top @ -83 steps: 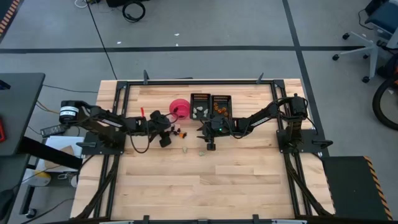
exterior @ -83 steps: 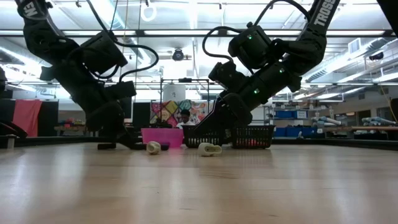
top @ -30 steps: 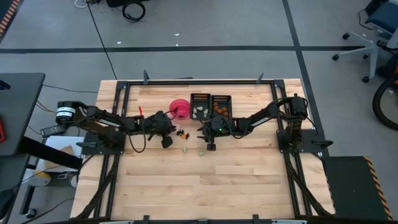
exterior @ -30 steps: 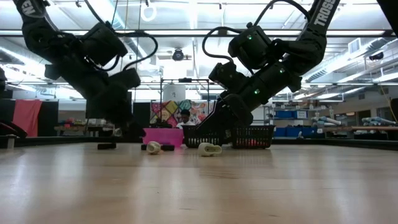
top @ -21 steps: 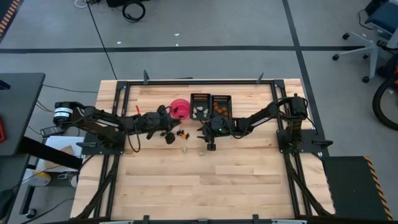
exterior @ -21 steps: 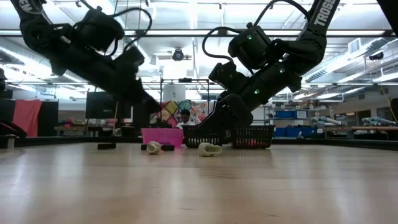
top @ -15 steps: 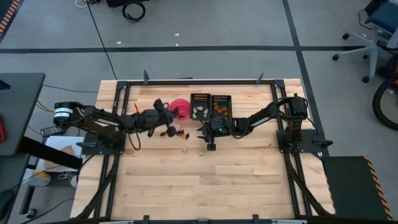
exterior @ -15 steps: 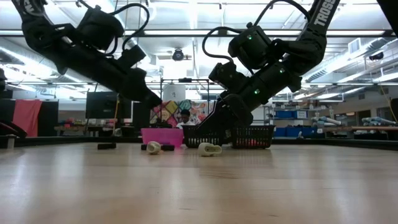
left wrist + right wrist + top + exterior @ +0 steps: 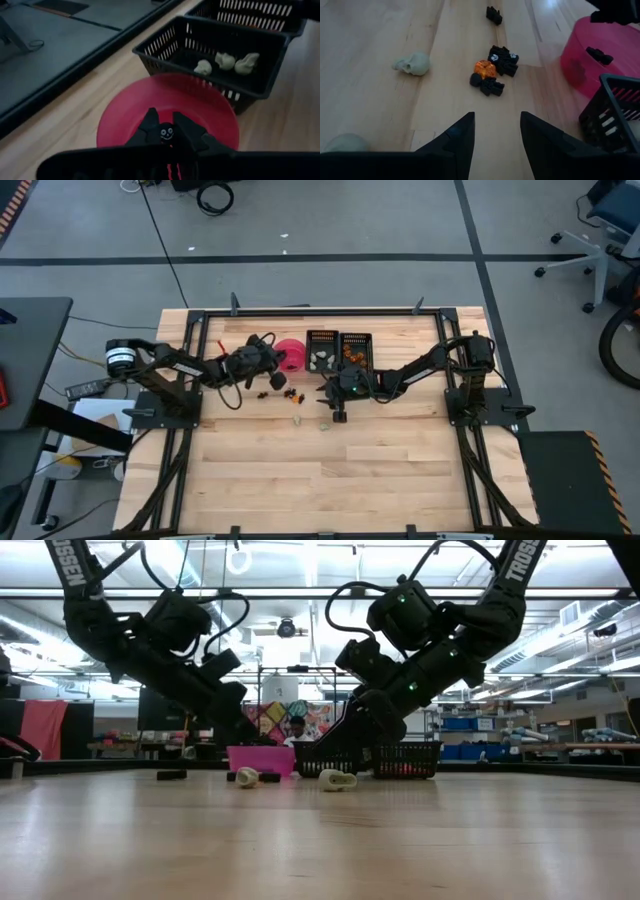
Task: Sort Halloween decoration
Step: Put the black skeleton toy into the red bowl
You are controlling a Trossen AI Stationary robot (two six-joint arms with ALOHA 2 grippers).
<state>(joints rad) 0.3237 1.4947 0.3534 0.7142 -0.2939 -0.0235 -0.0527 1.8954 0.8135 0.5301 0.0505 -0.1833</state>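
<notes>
Left gripper (image 9: 167, 134) pinched a black bat trinket (image 9: 166, 132) over the pink bowl (image 9: 120, 117) at frame centre, likely for dropping there. Right gripper (image 9: 497, 131) hung empty, fingers apart, above loose trinkets (image 9: 492, 75); skulls (image 9: 226, 61) lay in the tray (image 9: 165, 42).

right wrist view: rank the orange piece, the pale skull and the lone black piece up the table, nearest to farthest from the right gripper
From the right gripper, which is open:
1. Orange piece, just ahead of the fingertips, in the cluster with black pieces.
2. Pale skull, off to one side on the bare wood.
3. Lone black piece, farthest, beyond the cluster.
</notes>
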